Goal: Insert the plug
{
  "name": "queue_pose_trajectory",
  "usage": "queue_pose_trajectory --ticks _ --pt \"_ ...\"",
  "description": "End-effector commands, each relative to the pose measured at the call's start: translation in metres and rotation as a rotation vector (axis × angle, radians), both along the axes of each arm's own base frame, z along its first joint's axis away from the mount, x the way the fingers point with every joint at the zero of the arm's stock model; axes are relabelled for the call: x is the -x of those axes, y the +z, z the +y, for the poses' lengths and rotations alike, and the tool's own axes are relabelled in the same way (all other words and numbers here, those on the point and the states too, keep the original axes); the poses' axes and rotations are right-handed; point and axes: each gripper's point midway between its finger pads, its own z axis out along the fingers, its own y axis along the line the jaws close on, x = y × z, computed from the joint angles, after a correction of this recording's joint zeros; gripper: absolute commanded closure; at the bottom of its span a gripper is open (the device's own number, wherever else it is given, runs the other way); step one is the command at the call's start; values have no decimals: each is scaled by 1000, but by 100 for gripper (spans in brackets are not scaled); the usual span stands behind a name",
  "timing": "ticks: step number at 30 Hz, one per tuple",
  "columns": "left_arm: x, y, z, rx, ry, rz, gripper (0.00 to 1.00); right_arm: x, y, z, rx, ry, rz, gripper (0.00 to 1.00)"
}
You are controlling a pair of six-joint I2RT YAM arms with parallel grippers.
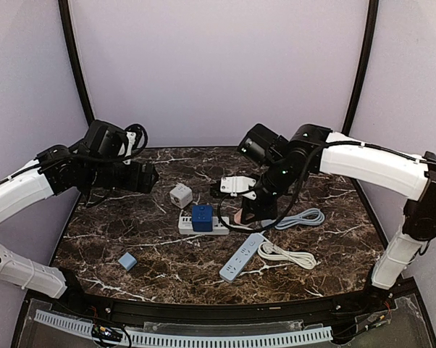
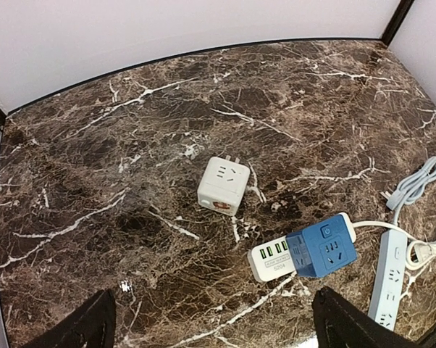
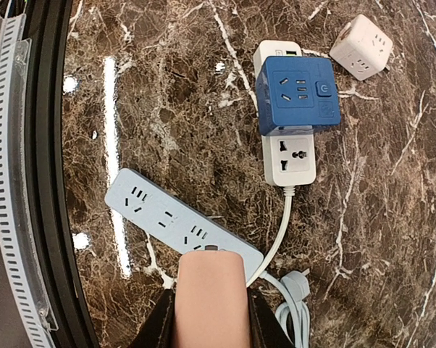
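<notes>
Find right gripper [image 3: 211, 330] closed narrow on the pink plug [image 3: 211, 283], dark fingers [image 3: 158, 322] pressing both its sides. Find left gripper [image 2: 218, 326] spread wide, gripping and touching nothing, raised over the left of the bench [image 2: 95, 181]. Place the plug well above the bench, just right of the white power strip [image 1: 184, 224] in the top view. From the right wrist, see its rounded end overlapping the near end of the grey-blue power strip [image 3: 167, 214]; cannot tell contact. Read its long axis along the fingers, free end pointing down and away from the wrist; cannot make out prongs. Count one plug, two power strips and two cube adapters: blue cube [image 3: 298, 94] seated on the white strip, white cube [image 3: 361, 47] loose just beyond. Count one small grey-blue block [image 1: 127, 260] near the front left, well apart.
</notes>
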Motion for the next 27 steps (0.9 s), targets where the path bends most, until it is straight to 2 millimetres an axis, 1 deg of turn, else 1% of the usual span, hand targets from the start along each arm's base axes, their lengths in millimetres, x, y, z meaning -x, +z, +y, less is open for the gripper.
queue_pose_trajectory --ticks 1,5,8,12,17,20,27 --pt "13 -3 -4 18 -92 4 6 10 -2 -2 -7 47 53 100" --pt "18 -5 -4 2 -125 -2 7 6 1 7 -16 73 45 100" --pt "18 -13 -4 -5 -129 10 8 3 5 16 -34 89 40 100" --pt "18 -21 -16 37 -170 11 9 -2 -6 20 -8 103 35 100" --pt "14 -21 -24 38 -198 6 11 -6 -10 23 -7 122 16 100" --pt "14 -22 -30 56 -215 11 12 -8 -16 27 -1 122 21 100" --pt "17 -27 -36 101 -220 39 15 -39 -40 41 54 99 -64 100"
